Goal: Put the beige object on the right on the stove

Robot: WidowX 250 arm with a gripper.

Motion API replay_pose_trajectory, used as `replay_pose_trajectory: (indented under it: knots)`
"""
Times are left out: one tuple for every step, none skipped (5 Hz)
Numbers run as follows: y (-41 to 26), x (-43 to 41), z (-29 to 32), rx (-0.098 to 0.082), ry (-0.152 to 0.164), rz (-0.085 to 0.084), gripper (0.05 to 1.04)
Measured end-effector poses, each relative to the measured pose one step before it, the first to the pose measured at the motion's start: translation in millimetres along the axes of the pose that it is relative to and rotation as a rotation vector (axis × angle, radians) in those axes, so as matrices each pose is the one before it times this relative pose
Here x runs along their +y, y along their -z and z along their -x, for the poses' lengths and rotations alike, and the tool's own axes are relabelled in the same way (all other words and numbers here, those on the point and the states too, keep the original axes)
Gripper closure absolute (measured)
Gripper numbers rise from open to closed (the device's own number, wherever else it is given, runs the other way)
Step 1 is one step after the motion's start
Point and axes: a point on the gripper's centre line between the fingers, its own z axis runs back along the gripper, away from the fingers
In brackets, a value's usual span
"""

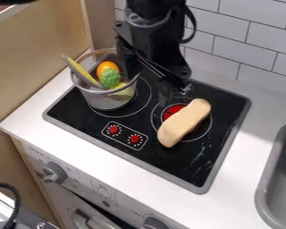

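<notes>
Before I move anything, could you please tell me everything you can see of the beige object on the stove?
The beige object is a smooth, plain oblong with rounded ends and no separate parts visible, perhaps plastic or foam. It looks whole, lying aslant on the stove, partly covering a burner's red centre; only the stove visibly touches it.

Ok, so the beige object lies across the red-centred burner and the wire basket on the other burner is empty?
Not quite: the camera view shows a green thing and an orange thing in the wire basket. It does stand on the other burner, and the beige object lies across the red-centred burner.
</notes>
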Motion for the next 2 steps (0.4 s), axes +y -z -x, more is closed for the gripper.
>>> replay_pose_trajectory:
  knots:
    - [-5.35, 9.77, 2.26, -0.0199, 0.0111, 0.0313, 0.085]
    - [1.61, 10.69, 5.63, 0.0021, 0.0099, 0.0198, 0.085]
